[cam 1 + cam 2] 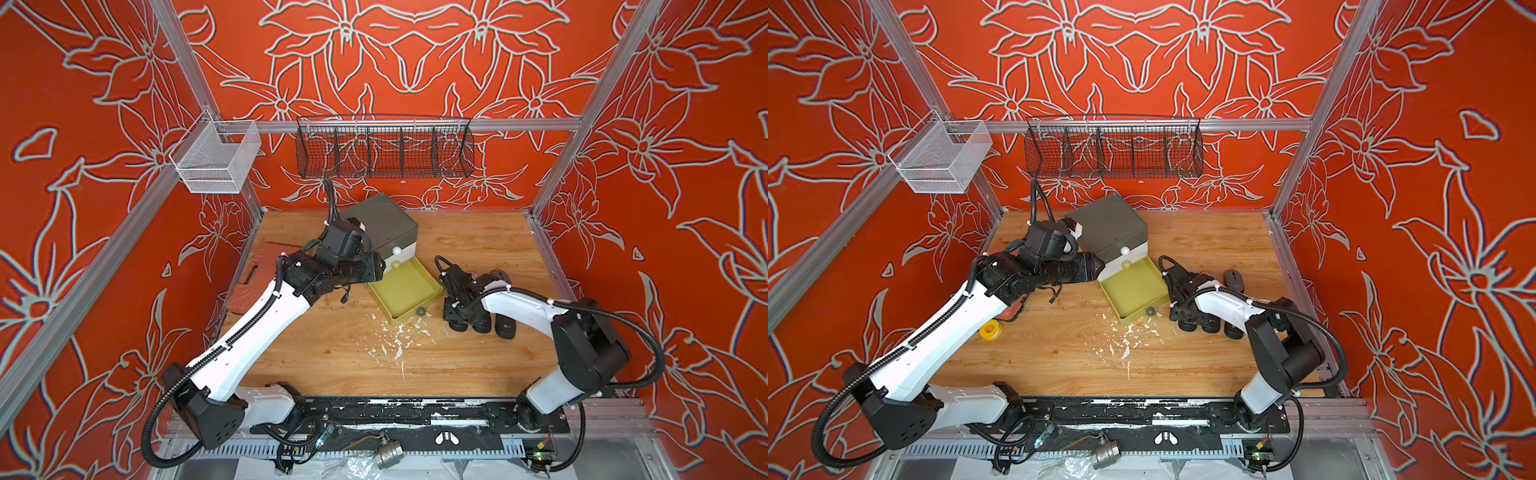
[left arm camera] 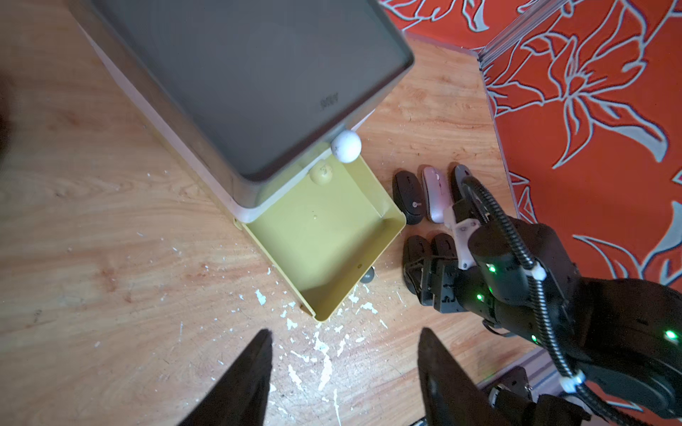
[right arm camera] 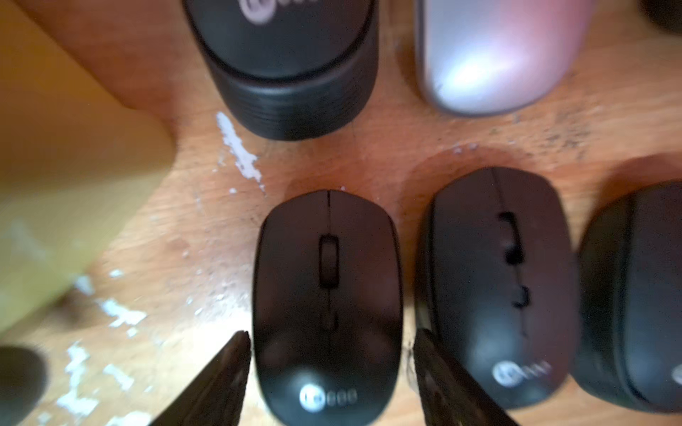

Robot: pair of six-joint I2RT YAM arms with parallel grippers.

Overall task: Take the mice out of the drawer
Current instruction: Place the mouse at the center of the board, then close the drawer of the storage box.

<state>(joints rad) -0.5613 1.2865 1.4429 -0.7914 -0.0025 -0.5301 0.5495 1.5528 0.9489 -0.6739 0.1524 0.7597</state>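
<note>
The wooden surface (image 1: 332, 361), scattered with white flecks, carries a grey cabinet (image 1: 380, 222) toward the back. Its yellow-green bottom drawer (image 1: 405, 289) is pulled out, bare floor showing.

The left end effector (image 2: 345, 332) hangs above the surface beside the cabinet. It is released, its dark fingers spread with only wood between them. The right end effector (image 3: 331, 333) sits low just beside the drawer's right wall, also released. Its jaws straddle the tail of one black mouse (image 3: 326, 306), which lies flat on the surface, with a thin sliver of wood showing on each side.

The mice (image 1: 505, 328) lie on the surface outside the drawer, to its right, in two rows. The near row is three small, matte black ovals, each with a centre seam. The first two show a scroll wheel and a pale round logo at the tail. The straddled one is nearest the drawer, with a second black mouse (image 3: 498, 284) just beside it and a third black mouse (image 3: 634, 295) beyond.

The far row holds a ribbed black mouse (image 2: 409, 197), a glossy pinkish-silver mouse (image 2: 437, 193) and a dark grey mouse (image 2: 459, 177) partly hidden by the right arm's cable.

Smallest are the round knobs: a white knob (image 2: 345, 146), a yellowish knob (image 2: 321, 172) and a grey knob (image 2: 368, 274) on the open drawer's front.
</note>
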